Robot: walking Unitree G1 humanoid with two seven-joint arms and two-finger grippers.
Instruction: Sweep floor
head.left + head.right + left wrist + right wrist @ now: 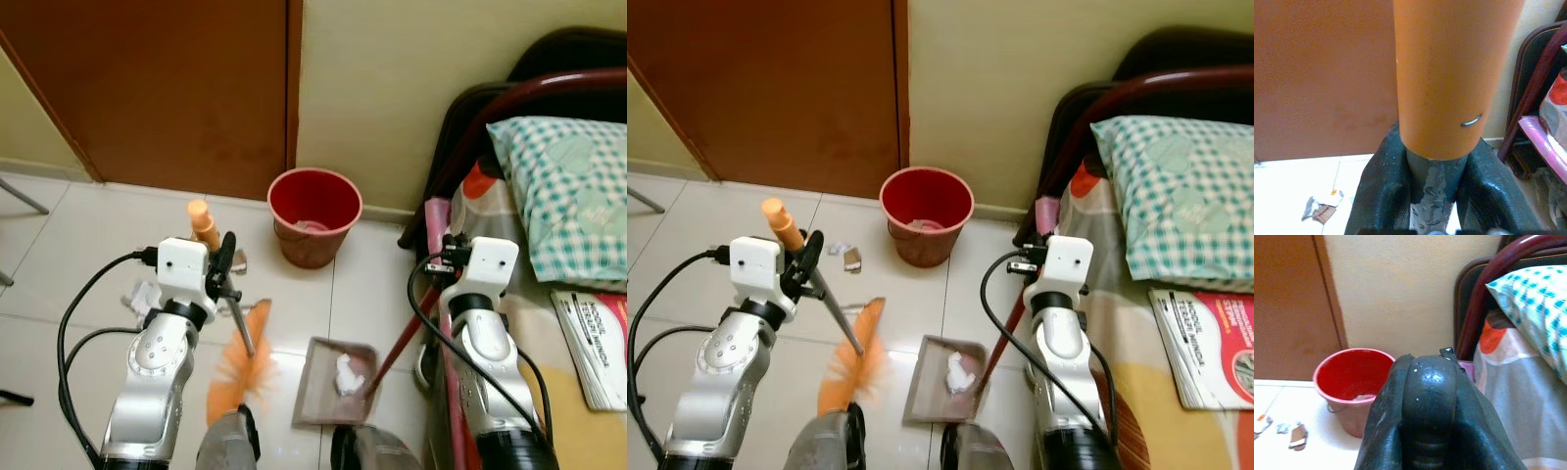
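- Left claw (223, 262): clenched around the grey shaft of the broom (240, 364), just below its orange grip end. The left wrist view shows both black fingers (1382, 191) pressed against the shaft.
- Broom: shaft slants down from the left claw to an orange brush head that lies on the floor (69, 264) just beside the dustpan; the orange grip end sticks up above the claw.
- Right claw (1422, 396): clenched on the dark red handle (394, 349) of the dustpan (333, 384), fingers closed together over it in the right wrist view.
- Dustpan: grey-brown tray flat on the tiles between the two arms, near the robot's feet, with a crumpled white scrap (348, 372) lying in it.
- Red bucket (314, 215): upright on the floor against the wall, beyond the dustpan, a pale scrap in its bottom.
- Litter (852, 258): small paper and wrapper bits on the tiles to the left of the bucket, near the left arm.
- Bed (578, 294): along the robot's right, with a green checked pillow (568, 196) and a printed booklet (598, 348) on the cover.
- Brown door (167, 88): closed, behind the bucket's left.
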